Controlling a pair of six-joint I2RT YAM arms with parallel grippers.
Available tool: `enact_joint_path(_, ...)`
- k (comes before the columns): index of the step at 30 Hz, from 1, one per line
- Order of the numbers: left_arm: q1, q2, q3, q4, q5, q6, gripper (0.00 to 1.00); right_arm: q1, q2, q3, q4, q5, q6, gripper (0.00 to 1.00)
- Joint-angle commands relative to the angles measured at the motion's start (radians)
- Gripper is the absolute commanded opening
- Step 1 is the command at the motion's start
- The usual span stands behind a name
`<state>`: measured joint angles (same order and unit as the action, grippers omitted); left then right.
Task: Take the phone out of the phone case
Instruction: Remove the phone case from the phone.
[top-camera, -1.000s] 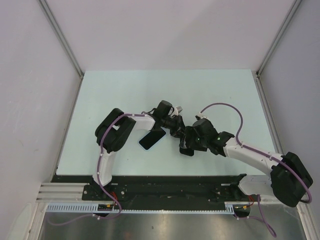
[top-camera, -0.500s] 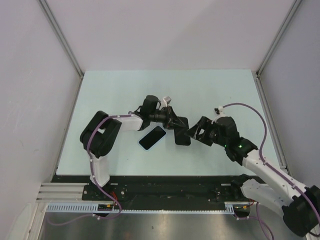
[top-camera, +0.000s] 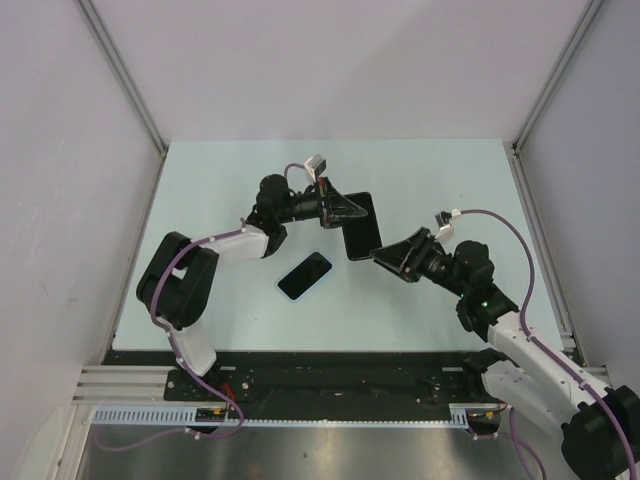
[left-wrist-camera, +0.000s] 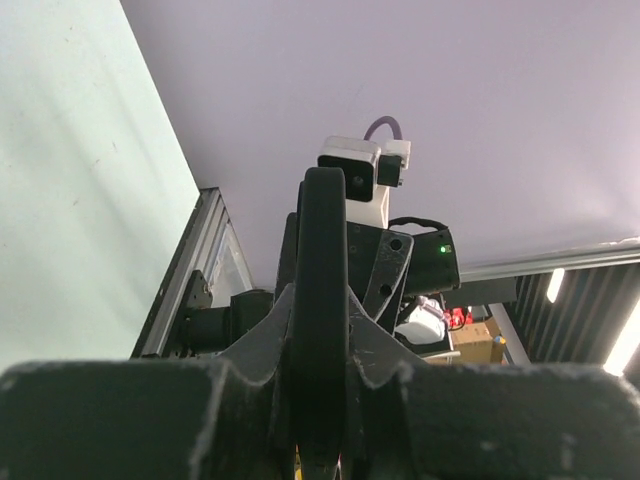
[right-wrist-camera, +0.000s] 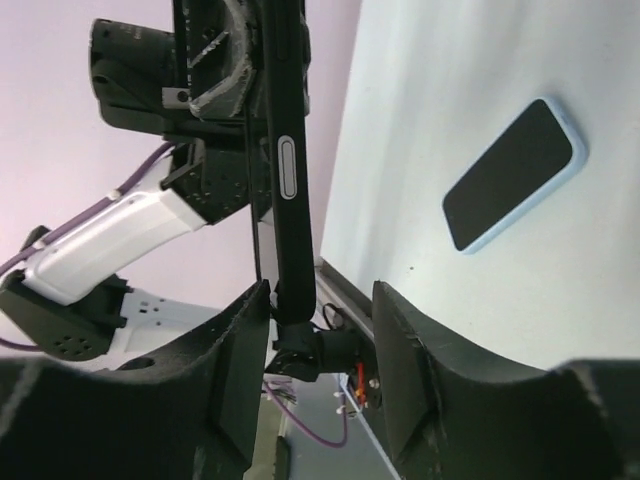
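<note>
The phone (top-camera: 304, 276), black screen with a pale blue rim, lies flat on the table; the right wrist view shows it as well (right-wrist-camera: 515, 175). My left gripper (top-camera: 338, 205) is shut on the black phone case (top-camera: 362, 228) and holds it flat above the table. In the left wrist view the case (left-wrist-camera: 322, 250) looks thin between the jaws of that gripper (left-wrist-camera: 322, 300). My right gripper (top-camera: 385, 254) is open at the case's near corner. From the right wrist, the case's end (right-wrist-camera: 285, 150) hangs between the spread fingers of the right gripper (right-wrist-camera: 320, 300), close to the left one.
The pale green table (top-camera: 220, 190) is bounded by grey walls on three sides and a metal rail (top-camera: 330, 355) along the near edge. The right arm's purple cable (top-camera: 500, 230) loops above the table at the right.
The left arm has swung the case away from the near edge and up. The right gripper has risen and its jaws have narrowed. The phone has not moved.
</note>
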<state>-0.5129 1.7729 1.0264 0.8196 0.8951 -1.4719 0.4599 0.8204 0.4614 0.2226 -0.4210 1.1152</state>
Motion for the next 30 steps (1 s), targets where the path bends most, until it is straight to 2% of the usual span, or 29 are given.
enact_joint_path(1,-0.003,-0.069,0.015,0.096,0.024,-0.061,0.00,-0.012,0.000,-0.026,0.190,-0.036,0.095,0.46)
enact_joint_path(3,-0.003,-0.073,0.011,0.099,0.024,-0.065,0.00,-0.015,0.000,-0.039,0.231,-0.032,0.109,0.42)
enact_joint_path(9,0.001,-0.075,0.009,0.128,0.022,-0.088,0.00,-0.017,0.011,-0.063,0.314,-0.018,0.166,0.17)
enact_joint_path(10,0.001,-0.076,0.008,0.128,0.022,-0.091,0.00,-0.017,0.010,-0.069,0.316,-0.013,0.172,0.00)
enact_joint_path(13,0.002,-0.081,0.001,0.133,0.022,-0.097,0.00,-0.017,0.005,-0.084,0.374,-0.019,0.186,0.00)
enact_joint_path(18,0.004,-0.084,-0.015,0.183,0.033,-0.160,0.00,-0.013,0.014,-0.125,0.648,-0.070,0.158,0.00)
enact_joint_path(22,0.004,-0.092,-0.048,0.344,0.036,-0.283,0.00,-0.017,0.043,-0.133,0.806,-0.136,0.104,0.00)
enact_joint_path(24,0.004,-0.099,-0.074,0.421,0.019,-0.368,0.00,-0.018,0.066,-0.161,0.952,-0.144,0.112,0.00)
enact_joint_path(25,0.004,-0.110,-0.078,0.482,0.012,-0.393,0.00,-0.014,0.095,-0.180,1.132,-0.134,0.124,0.00)
enact_joint_path(27,0.002,-0.121,-0.092,0.529,-0.008,-0.445,0.00,-0.018,0.141,-0.242,1.300,-0.073,0.165,0.00)
enact_joint_path(28,0.002,-0.134,-0.097,0.552,-0.015,-0.453,0.00,-0.026,0.161,-0.248,1.360,-0.061,0.181,0.00)
enact_joint_path(30,0.002,-0.156,-0.107,0.556,-0.031,-0.453,0.00,-0.021,0.195,-0.244,1.373,-0.041,0.187,0.00)
